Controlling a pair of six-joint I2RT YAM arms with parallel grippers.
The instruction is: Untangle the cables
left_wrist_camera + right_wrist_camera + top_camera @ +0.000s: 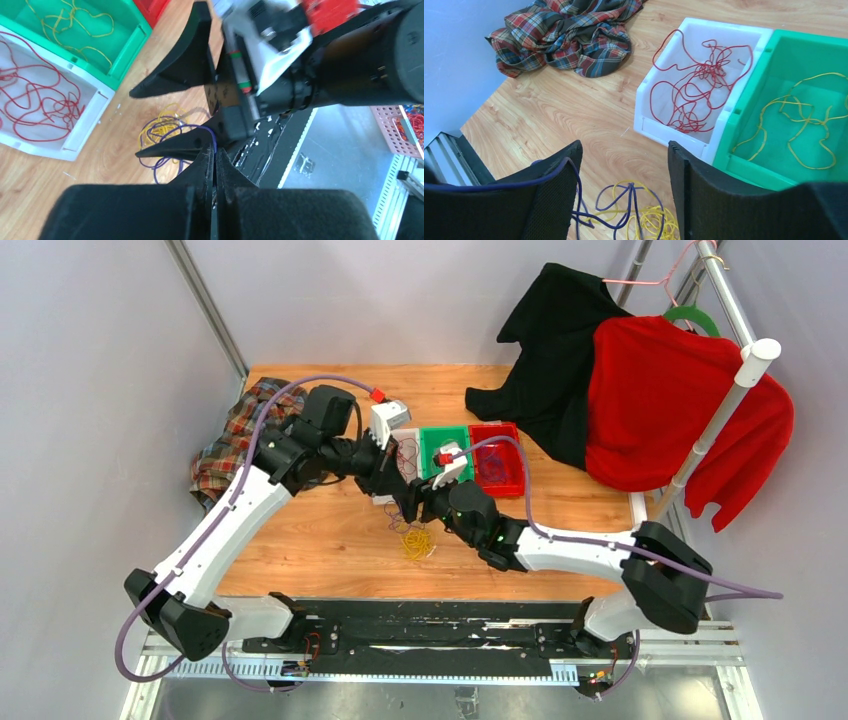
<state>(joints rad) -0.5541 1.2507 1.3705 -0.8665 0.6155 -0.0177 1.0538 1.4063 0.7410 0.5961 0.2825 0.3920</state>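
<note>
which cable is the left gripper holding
The purple cable, pinched in the shut left gripper. The yellow cables lie loose on the table, the red cables in the white bin.

bins: 3 are counted at 1 o'clock – white bin (pixel 704 22), green bin (pixel 809 60), red bin (pixel 495 428) | cable colours: 3 are counted – red cables (pixel 696 82), yellow cables (pixel 651 222), purple cables (pixel 631 200); single strands cannot be counted | clothes: 3 are counted – plaid cloth (pixel 569 30) at 10 o'clock, black garment (pixel 555 350) and red sweater (pixel 660 400) at 2 o'clock | hangers: 2 are counted – pink hanger (pixel 660 280), green hanger (pixel 695 315)
</note>
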